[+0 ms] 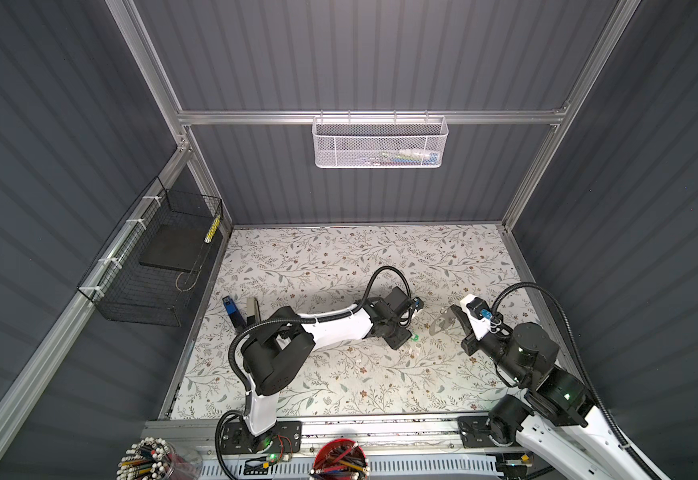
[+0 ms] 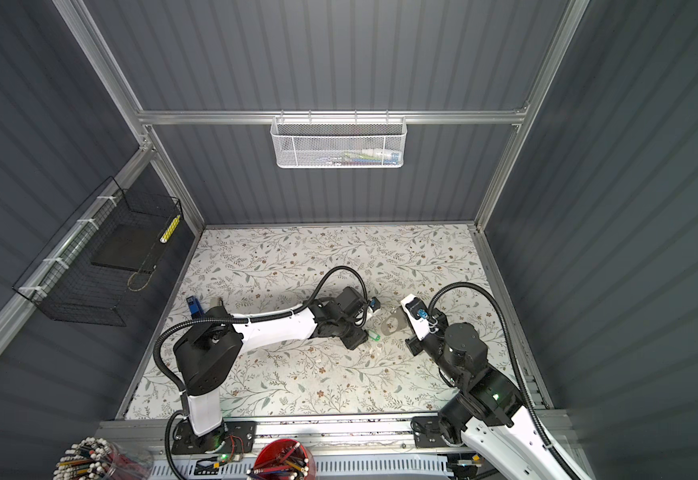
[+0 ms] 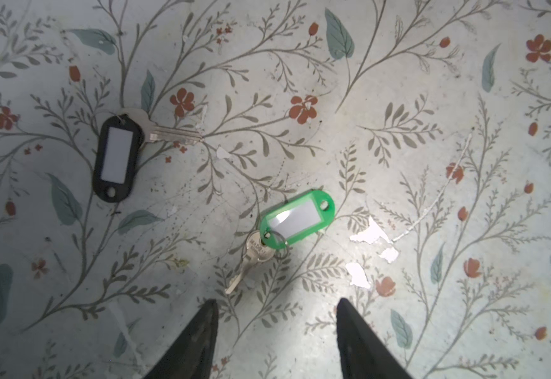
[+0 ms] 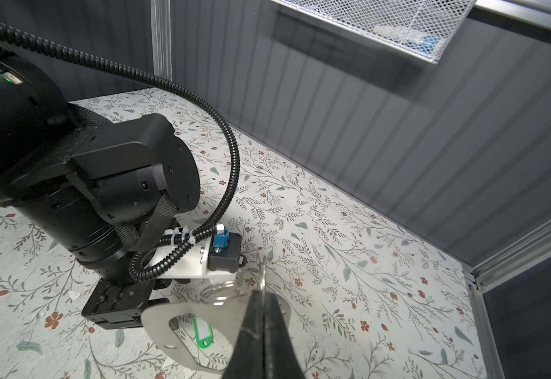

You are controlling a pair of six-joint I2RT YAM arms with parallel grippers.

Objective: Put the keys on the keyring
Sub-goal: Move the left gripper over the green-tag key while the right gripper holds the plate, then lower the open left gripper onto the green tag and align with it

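In the left wrist view two keys lie flat on the flowered mat. One has a black tag with a white insert [image 3: 113, 157], the other a bright green tag [image 3: 297, 218]. My left gripper [image 3: 277, 303] hovers over the mat beside the green-tagged key, open, with nothing between its fingers. The green tag [image 1: 414, 337] peeks out beside the left gripper [image 1: 400, 338] in both top views. My right gripper [image 4: 262, 297] is shut on the keyring [image 4: 202, 313], a flat grey D-shaped loop held above the mat [image 1: 443, 322], right of the keys. Thin wire rings [image 4: 221, 292] hang at its edge.
A white mesh basket [image 1: 380, 143] hangs on the back wall and a black wire basket [image 1: 152, 266] on the left wall. A blue object [image 1: 231, 309] lies at the mat's left edge. Pencil cups [image 1: 341, 459] stand at the front. Torn white patches [image 3: 371, 234] mark the mat.
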